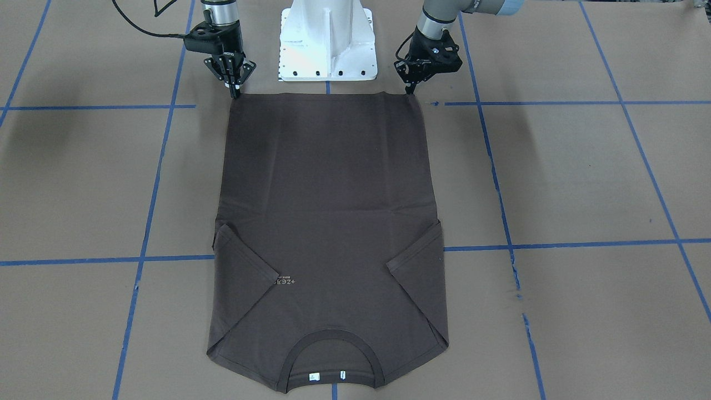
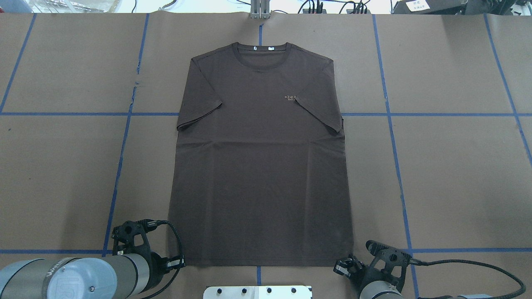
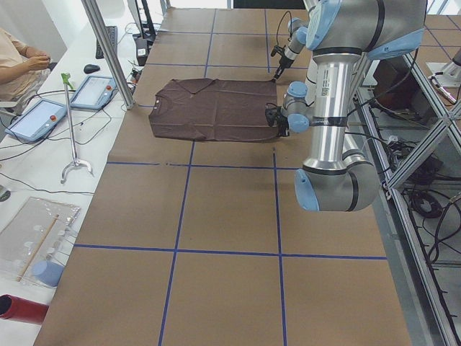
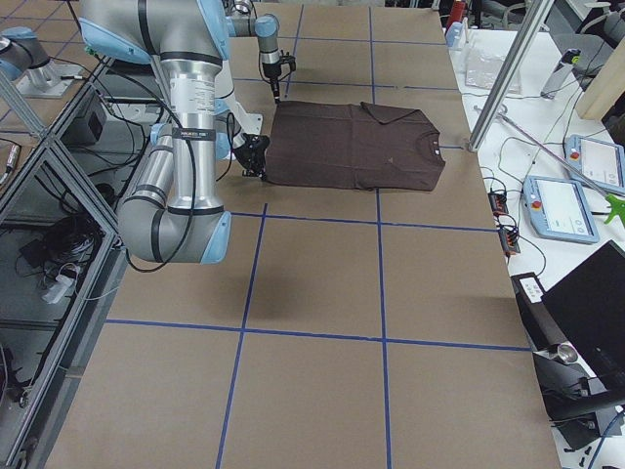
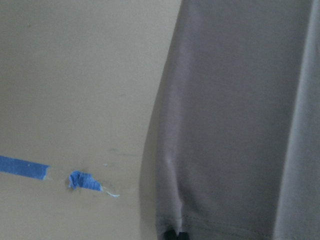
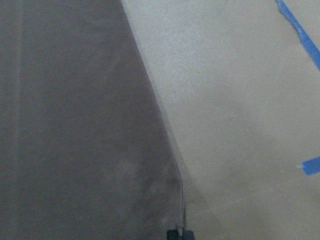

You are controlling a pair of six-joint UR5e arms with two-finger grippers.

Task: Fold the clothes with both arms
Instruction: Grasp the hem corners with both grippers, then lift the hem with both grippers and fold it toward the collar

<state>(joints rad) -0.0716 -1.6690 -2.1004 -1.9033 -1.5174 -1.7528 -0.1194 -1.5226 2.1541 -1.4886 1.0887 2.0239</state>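
The dark brown T-shirt (image 1: pixel 328 222) lies flat on the brown table, chest up, with both sleeves folded inward and the collar (image 2: pixel 261 52) at the far side from the robot. Its hem runs along the robot's side. My left gripper (image 1: pixel 411 90) is shut on the hem corner at the left arm's side; the left wrist view shows the fingertips pinching the hem (image 5: pixel 210 227). At the other hem corner my right gripper (image 1: pixel 236 91) is shut too, and the right wrist view shows the fabric edge (image 6: pixel 170 190) running into the closed tips. Both grippers sit low at the table.
The white base pedestal (image 1: pixel 328 39) stands between the two arms just behind the hem. Blue tape lines (image 1: pixel 555 103) grid the table. A metal pole (image 3: pixel 108 54) rises beyond the collar. Control pendants (image 3: pixel 36 119) and a seated person (image 3: pixel 18 61) are at a side bench.
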